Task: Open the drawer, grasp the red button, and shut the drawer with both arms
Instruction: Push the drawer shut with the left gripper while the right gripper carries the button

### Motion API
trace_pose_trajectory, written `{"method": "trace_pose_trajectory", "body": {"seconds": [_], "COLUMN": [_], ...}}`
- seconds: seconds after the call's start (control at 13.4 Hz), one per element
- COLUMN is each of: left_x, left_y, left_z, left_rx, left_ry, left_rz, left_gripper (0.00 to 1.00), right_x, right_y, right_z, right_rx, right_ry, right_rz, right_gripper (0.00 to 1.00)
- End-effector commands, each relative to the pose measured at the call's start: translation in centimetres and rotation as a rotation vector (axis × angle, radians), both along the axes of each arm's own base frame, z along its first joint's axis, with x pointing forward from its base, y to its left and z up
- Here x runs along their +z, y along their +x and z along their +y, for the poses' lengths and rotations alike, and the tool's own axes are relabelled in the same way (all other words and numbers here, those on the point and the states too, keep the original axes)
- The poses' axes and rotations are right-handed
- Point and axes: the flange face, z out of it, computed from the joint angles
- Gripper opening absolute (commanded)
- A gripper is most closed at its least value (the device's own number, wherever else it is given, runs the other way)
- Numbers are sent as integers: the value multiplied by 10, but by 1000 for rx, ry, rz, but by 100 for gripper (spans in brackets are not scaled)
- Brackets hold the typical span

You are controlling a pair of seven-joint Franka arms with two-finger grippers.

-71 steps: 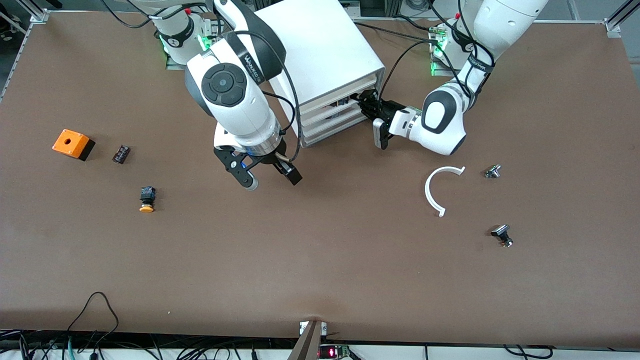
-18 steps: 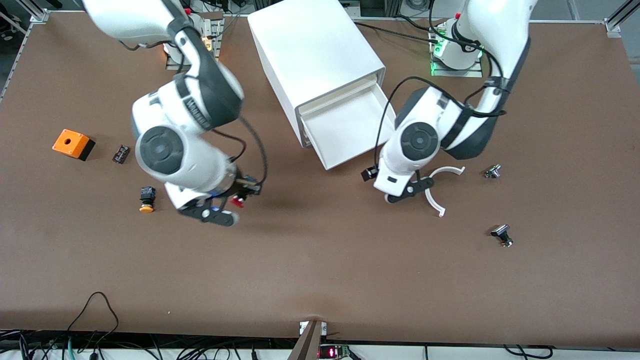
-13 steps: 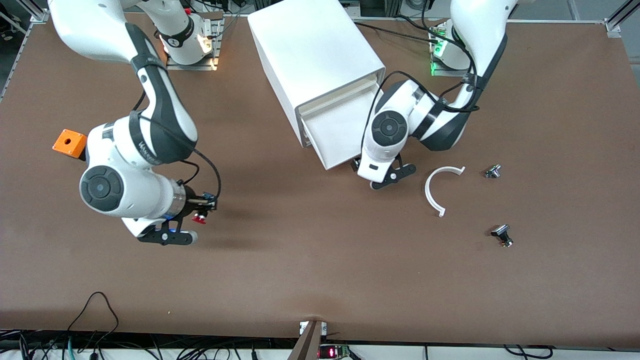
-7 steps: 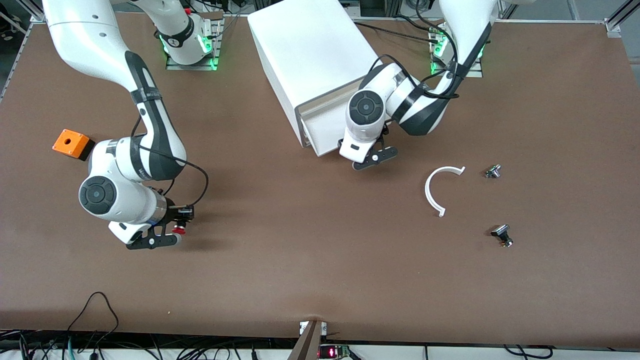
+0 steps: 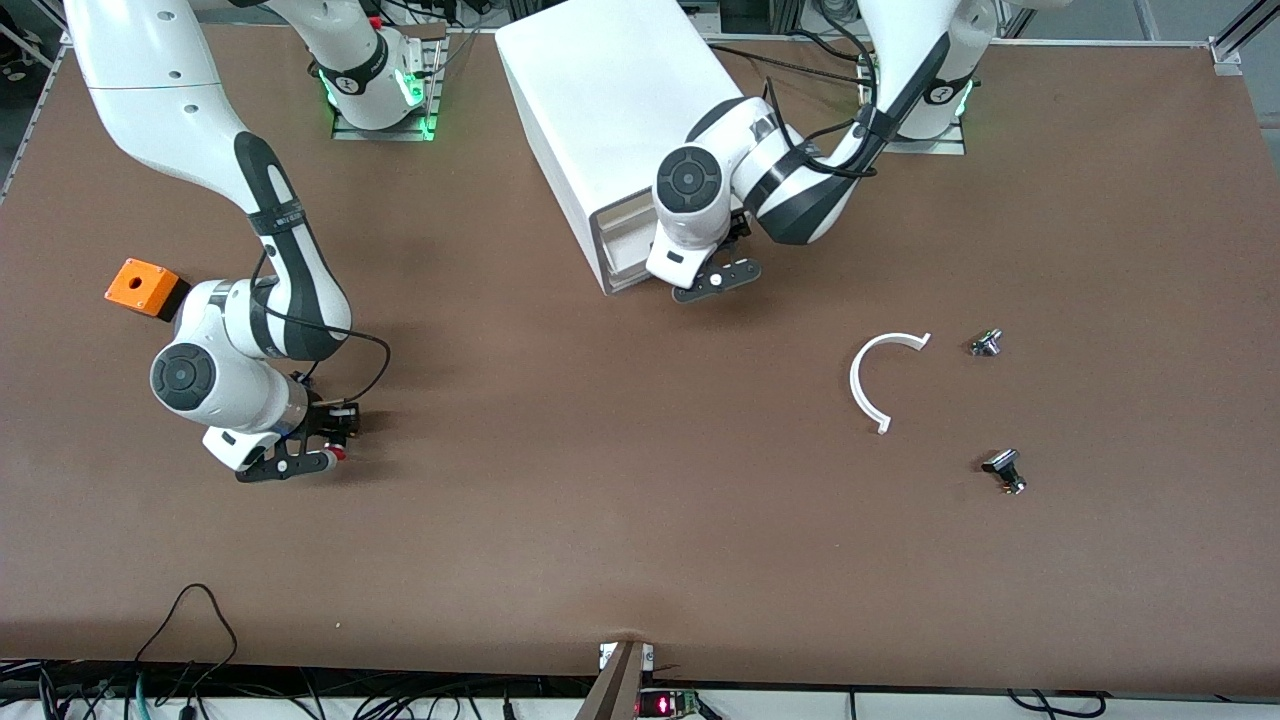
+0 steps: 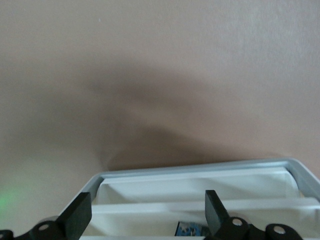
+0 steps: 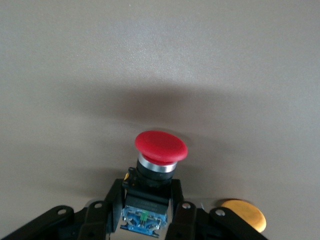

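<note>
The red-capped button (image 7: 161, 146) is held by its black body in my shut right gripper (image 7: 147, 200), low over the table. In the front view this right gripper (image 5: 322, 448) hangs over the brown table near the orange box, and the button's red cap (image 5: 340, 453) peeks out at its tip. My left gripper (image 5: 712, 276) stands open against the drawer (image 5: 622, 240) of the white cabinet (image 5: 620, 100). The drawer is pushed almost fully in. In the left wrist view my left gripper (image 6: 145, 216) points at the drawer fronts (image 6: 200, 187), with nothing between its fingers.
An orange box with a hole (image 5: 147, 288) lies toward the right arm's end. An orange cap (image 7: 243, 213) shows beside the right gripper. A white curved piece (image 5: 868, 385) and two small metal parts (image 5: 986, 342) (image 5: 1004, 470) lie toward the left arm's end.
The left arm has pushed the drawer back into the cabinet. The right arm has carried the red button toward the orange box and lower to the table.
</note>
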Motion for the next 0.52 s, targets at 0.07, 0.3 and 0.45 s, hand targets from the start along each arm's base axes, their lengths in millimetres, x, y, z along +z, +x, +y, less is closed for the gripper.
{"method": "trace_pose_trajectory", "body": {"seconds": [0.07,0.3,0.45], "left_x": [6,7,8], "left_y": [-21,-32,-32], "left_z": [-5,-11,-12], "left_rx": [-9,-30,-23], "left_ry": [6,2,1], "left_rz": [10,19,18], "left_gripper": [100,99,99], "right_x": [11,43,79], "right_y": [-3,7,9], "right_z": [-2,2,8], "right_rx": [0,-16,-16], "right_ry": [20,27,35], "right_rz": [-17,-63,-101], "right_gripper": [56,100,100]}}
